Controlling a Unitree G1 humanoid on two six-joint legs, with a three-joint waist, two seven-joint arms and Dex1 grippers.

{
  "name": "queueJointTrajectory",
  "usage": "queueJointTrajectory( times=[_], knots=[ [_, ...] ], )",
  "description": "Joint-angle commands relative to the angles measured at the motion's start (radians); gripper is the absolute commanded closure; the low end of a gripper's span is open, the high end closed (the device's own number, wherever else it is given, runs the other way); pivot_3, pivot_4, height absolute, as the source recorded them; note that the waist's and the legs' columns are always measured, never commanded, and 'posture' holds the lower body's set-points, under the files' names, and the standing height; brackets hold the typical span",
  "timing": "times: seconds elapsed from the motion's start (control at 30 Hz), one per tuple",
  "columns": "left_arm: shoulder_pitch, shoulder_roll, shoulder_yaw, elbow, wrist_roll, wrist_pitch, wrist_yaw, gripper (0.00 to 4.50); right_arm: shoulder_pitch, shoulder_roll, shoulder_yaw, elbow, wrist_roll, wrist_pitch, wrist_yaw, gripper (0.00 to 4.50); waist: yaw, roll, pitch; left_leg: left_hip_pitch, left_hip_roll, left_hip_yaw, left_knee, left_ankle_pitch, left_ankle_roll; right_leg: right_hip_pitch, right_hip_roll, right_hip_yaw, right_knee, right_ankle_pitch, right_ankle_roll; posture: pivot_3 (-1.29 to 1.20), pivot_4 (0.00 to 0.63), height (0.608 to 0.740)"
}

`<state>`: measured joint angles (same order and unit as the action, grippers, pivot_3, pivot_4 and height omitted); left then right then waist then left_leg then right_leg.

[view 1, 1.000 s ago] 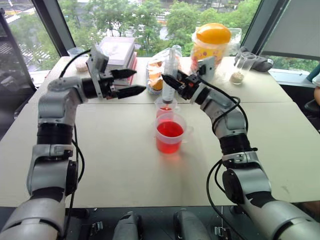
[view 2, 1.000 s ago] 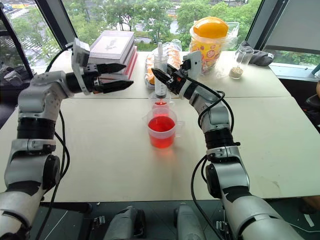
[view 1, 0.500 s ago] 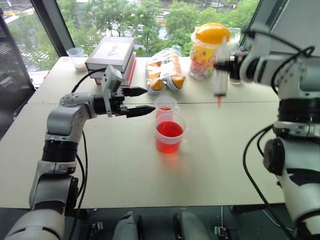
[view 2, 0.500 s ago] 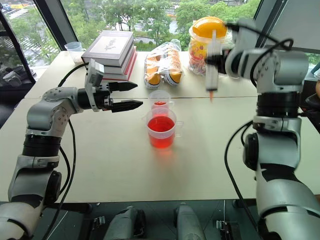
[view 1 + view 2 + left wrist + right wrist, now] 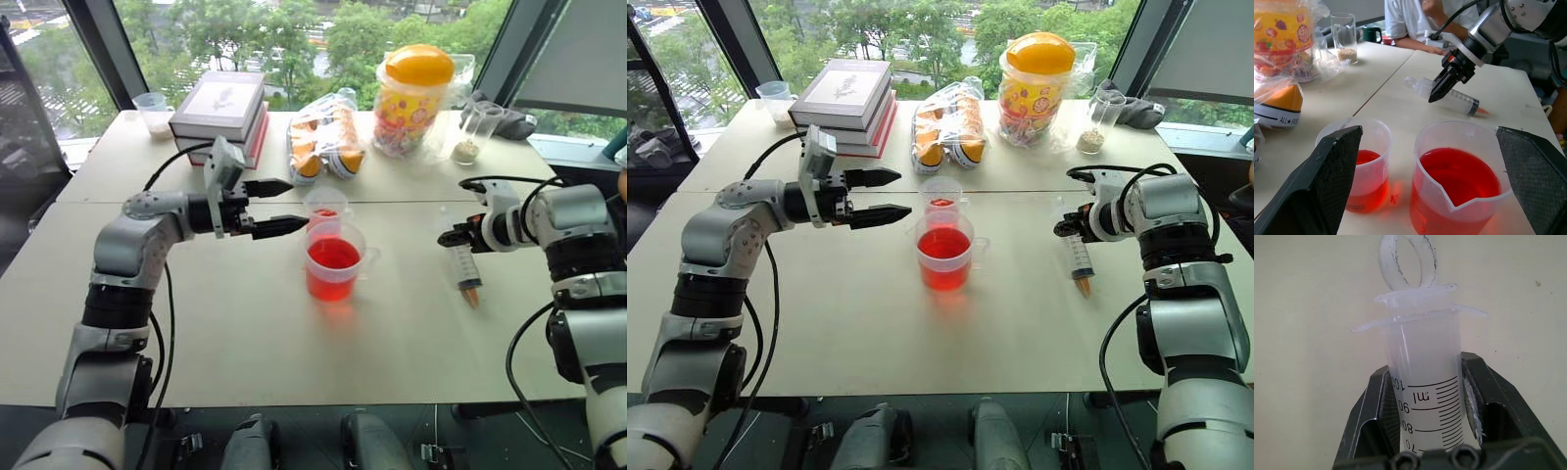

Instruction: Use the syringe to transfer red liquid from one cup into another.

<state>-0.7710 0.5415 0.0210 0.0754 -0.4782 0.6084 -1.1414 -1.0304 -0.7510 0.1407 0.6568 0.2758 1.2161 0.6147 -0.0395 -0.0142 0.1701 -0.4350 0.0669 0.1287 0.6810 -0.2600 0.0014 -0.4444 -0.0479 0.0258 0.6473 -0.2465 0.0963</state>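
Observation:
The larger clear cup (image 5: 333,264) stands mid-table, about half full of red liquid (image 5: 1459,176). Just behind it, across a small gap, is the smaller cup (image 5: 325,204), with a little red liquid in the bottom. My left gripper (image 5: 286,208) is open and level, its fingertips on either side of the two cups' left flank, touching nothing. The syringe (image 5: 462,269) lies slanted low on the table at the right, orange tip toward me and plunger pushed in. My right gripper (image 5: 1065,227) is shut on the syringe barrel (image 5: 1425,396) near the flange.
Along the far edge are a stack of books (image 5: 220,103), a clear bag of orange items (image 5: 323,137), a yellow-lidded jar (image 5: 411,93) and a glass with pale powder (image 5: 468,137). A small powder cup (image 5: 152,110) stands far left. A person (image 5: 1415,22) sits beyond the table's right end.
My right arm swung right and down, carrying the syringe from above the smaller cup to the table at the right. My left gripper dropped slightly closer to the cups.

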Motion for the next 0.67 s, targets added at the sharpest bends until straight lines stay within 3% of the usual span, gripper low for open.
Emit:
queueJointTrajectory(
  times=[0.03, 0.13, 0.17, 0.3, 0.53, 0.67],
  knots=[
    [0.017, 0.025, 0.016, -0.063, -0.039, 0.030, 0.004, 0.00, 0.008, 0.006, -0.011, 0.026, -0.028, -0.022, 0.014, 1.71, 0.000, 0.000, 0.000, 0.000, 0.000, 0.000, 0.000, 0.000, 0.000, 0.000, 0.000, 0.000, 0.000, 0.000, 0.000, 0.00, 0.150, 0.740],
    [0.035, 0.044, 0.018, -0.087, -0.051, 0.045, 0.002, 0.00, 0.013, -0.006, -0.043, -0.040, -0.011, 0.021, 0.028, 0.17, -0.001, 0.000, 0.000, 0.000, 0.000, 0.000, 0.000, 0.000, 0.000, 0.000, 0.000, 0.000, 0.000, 0.000, 0.000, 0.00, 0.150, 0.740],
    [0.038, 0.049, 0.019, -0.090, -0.055, 0.050, 0.002, 0.00, 0.017, -0.013, -0.055, -0.072, -0.004, 0.038, 0.029, 0.07, -0.001, 0.000, 0.000, 0.000, 0.000, 0.000, 0.000, 0.000, 0.000, 0.000, 0.000, 0.000, 0.000, 0.000, 0.000, 0.00, 0.150, 0.740],
    [0.049, 0.073, 0.025, -0.104, -0.069, 0.064, -0.001, 0.00, 0.083, -0.080, -0.128, -0.346, 0.058, 0.133, 0.055, 0.07, 0.001, 0.000, 0.000, 0.000, 0.000, 0.000, 0.000, 0.000, 0.000, 0.000, 0.000, 0.000, 0.000, 0.000, 0.000, 0.00, 0.150, 0.740],
    [0.085, 0.125, 0.042, -0.152, -0.111, 0.098, -0.002, 0.00, 0.318, -0.215, -0.418, -0.984, 0.315, 0.223, 0.196, 0.07, 0.013, 0.000, 0.000, 0.000, 0.001, -0.001, -0.001, 0.000, 0.000, -0.001, 0.000, 0.000, 0.000, 0.000, 0.000, 0.00, 0.150, 0.740],
    [0.107, 0.146, 0.046, -0.174, -0.143, 0.125, -0.008, 0.00, 0.489, -0.296, -0.528, -1.182, 0.395, 0.230, 0.247, 0.07, 0.023, 0.000, 0.000, 0.001, 0.000, -0.001, 0.000, 0.000, 0.000, 0.001, -0.001, 0.000, -0.001, -0.002, -0.003, 0.00, 0.150, 0.740]
  ],
)
